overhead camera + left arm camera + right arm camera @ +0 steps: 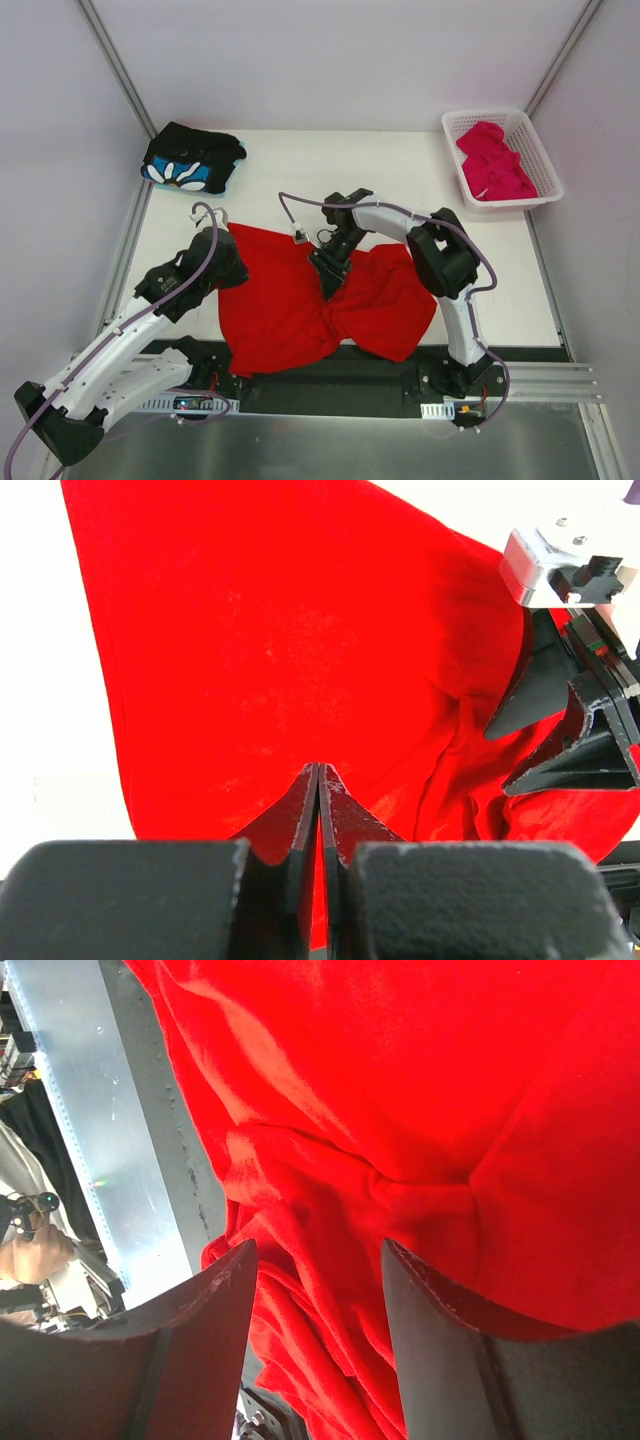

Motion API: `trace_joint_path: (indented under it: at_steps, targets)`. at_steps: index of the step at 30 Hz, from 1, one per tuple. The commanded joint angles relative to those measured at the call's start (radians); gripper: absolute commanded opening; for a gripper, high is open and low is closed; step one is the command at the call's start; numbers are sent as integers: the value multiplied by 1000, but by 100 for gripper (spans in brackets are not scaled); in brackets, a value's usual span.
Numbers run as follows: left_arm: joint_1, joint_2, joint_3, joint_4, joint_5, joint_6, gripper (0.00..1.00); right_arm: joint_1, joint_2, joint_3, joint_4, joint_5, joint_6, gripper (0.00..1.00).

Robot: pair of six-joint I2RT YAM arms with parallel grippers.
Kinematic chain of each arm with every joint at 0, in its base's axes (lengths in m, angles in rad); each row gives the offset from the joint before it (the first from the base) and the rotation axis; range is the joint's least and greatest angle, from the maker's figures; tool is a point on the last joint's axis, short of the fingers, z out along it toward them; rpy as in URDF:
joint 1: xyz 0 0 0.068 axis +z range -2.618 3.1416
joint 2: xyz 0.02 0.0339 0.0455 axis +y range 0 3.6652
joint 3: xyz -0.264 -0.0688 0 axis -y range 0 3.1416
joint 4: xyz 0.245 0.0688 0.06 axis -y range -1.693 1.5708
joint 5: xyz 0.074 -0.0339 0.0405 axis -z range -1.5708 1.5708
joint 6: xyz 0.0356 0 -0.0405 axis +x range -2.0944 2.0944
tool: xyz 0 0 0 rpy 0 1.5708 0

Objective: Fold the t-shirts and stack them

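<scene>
one container on the table [420, 170]: a white lattice basket [535, 140], set at the far right corner. inside it lay the magenta-pink t-shirt [493, 160], crumpled in a heap, filling most of the basket and reaching the rim at the near end. nothing else could be made out in there.

black flower-print t-shirt [192, 160] sat folded in a compact bundle at the far left corner, on top of something light blue, well apart from the basket.

red t-shirt [290, 300] lay spread at the near edge between the two arms, unfolded, pinched into a bunched waist near its middle, its near hem over the dark base rail.

left gripper [318, 772] was at the shirt's left edge, fingers pressed flat together. a sliver of red showed lower down between them, but whether cloth was caught there could not be told.

right gripper [318, 1255] hung over the bunched middle of the red shirt, its jaws standing apart, with gathered folds in the gap. wrist view showed no finger [440, 1340] clamped on the cloth.
</scene>
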Motion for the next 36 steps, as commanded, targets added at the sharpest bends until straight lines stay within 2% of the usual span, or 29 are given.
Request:
trace_joint_path:
  at_steps: [1,11,20,23,24,28,29,36]
  targets:
    - [-9,-6,31,-15,-12,10,1,7,-22,-32,-21,-73,-37,55]
    - [-9,-6,35,-14,-12,5,1,32,-86,-137,25,-82,-1,54]
    - [-9,-11,34,-17,-12,7,1,56,-57,-74,-2,-89,2,48]
    - [-9,-3,31,-17,-13,5,1,61,-49,-65,-7,-89,6,33]
    - [-8,-2,31,-15,-13,5,1,63,-48,-63,-9,-89,9,24]
    - [-9,9,26,-15,-19,5,2,66,-40,-55,-19,-83,14,3]
    - [-9,12,26,-15,-21,5,3,66,-40,-57,-21,-77,15,1]
    - [18,29,43,-31,-39,-1,10,41,-124,-66,13,18,94,1]
